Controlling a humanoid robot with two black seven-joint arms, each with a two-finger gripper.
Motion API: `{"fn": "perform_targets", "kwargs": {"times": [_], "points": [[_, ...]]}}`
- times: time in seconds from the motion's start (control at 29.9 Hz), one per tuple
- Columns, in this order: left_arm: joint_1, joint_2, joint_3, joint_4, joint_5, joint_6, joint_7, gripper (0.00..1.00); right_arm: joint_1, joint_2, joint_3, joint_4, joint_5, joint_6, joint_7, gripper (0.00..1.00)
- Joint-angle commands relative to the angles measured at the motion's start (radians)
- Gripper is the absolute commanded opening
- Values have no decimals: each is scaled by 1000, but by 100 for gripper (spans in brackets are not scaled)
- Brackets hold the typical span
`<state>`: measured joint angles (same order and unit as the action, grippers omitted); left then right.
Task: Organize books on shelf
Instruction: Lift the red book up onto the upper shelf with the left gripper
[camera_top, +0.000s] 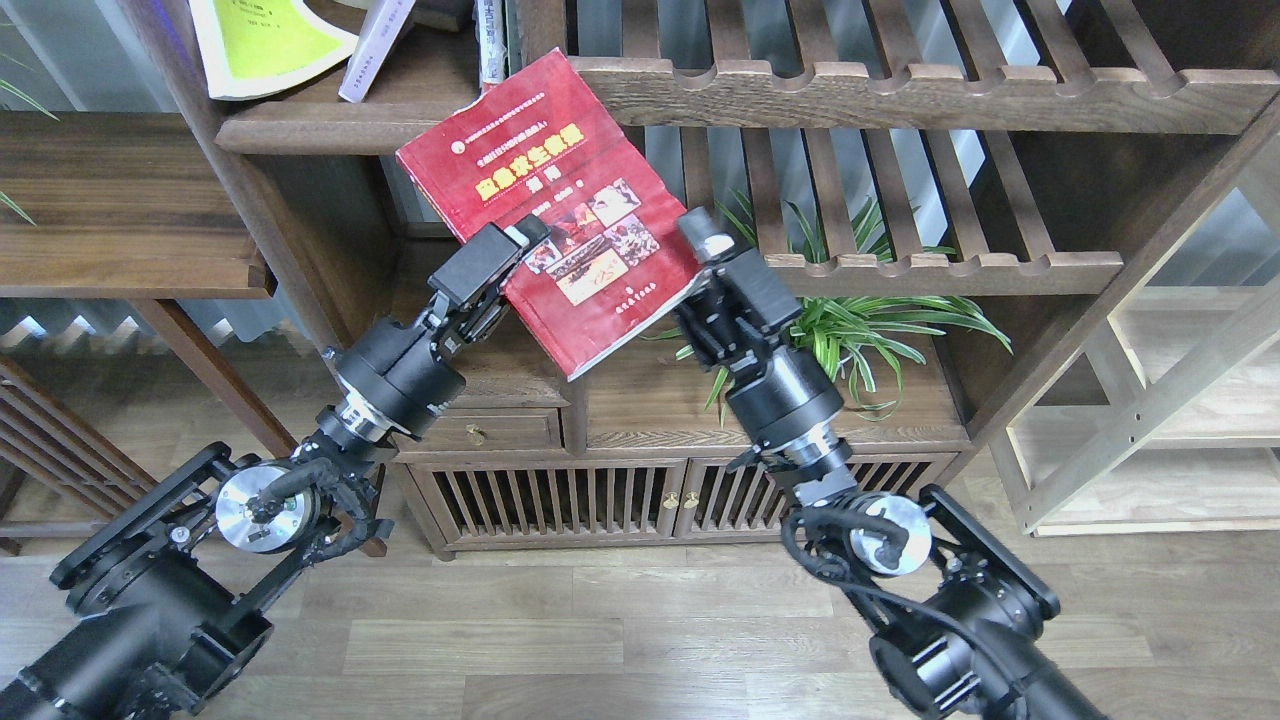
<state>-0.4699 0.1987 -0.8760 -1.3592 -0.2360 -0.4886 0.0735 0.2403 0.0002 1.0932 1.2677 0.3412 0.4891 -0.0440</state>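
The left claw (527, 237) is clamped on the dark red book's (560, 190) left edge, while the right claw (703, 238), at its three o'clock, touches the right edge; whether it grips, I cannot tell. The tilted book's top corner overlaps the shelf (400, 110), where the yellow-green book (265, 45) and lilac book (372, 50) sit toward eleven o'clock.

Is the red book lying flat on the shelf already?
No, the red book is tilted in the air between both grippers, only its top corner near the shelf.

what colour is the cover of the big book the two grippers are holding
Dark red, with yellow title lettering and small photos: the large thin paperback book, best seen in the head view.
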Motion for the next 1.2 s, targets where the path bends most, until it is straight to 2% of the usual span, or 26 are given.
{"fn": "perform_targets", "kwargs": {"times": [0.0, 0.37, 0.53, 0.67, 0.74, 0.84, 1.1, 1.17], "points": [[11, 37, -1, -37, 38, 0, -4, 5, 2, 0, 83, -33, 4, 0, 1, 71], [27, 191, -27, -190, 205, 0, 3, 5, 2, 0, 156, -54, 2, 0, 1, 71], [27, 255, -86, -236, 300, 0, 9, 5, 4, 0, 159, -62, -2, -6, 1, 71], [25, 262, -167, -264, 343, 0, 18, 5, 4, 0, 162, -85, -4, -43, 1, 71], [25, 262, -225, -267, 371, 0, 44, 5, 4, -18, 162, -91, -2, -49, 0, 71], [20, 262, -290, -268, 388, 0, 110, 8, 4, -29, 162, -91, -2, -49, -1, 71], [-32, 263, -469, -278, 437, 0, 279, 8, 36, -28, 162, -87, 1, -43, -1, 72], [-48, 265, -503, -276, 445, 0, 302, 9, 47, -23, 159, -87, 1, -43, -1, 72]]}}
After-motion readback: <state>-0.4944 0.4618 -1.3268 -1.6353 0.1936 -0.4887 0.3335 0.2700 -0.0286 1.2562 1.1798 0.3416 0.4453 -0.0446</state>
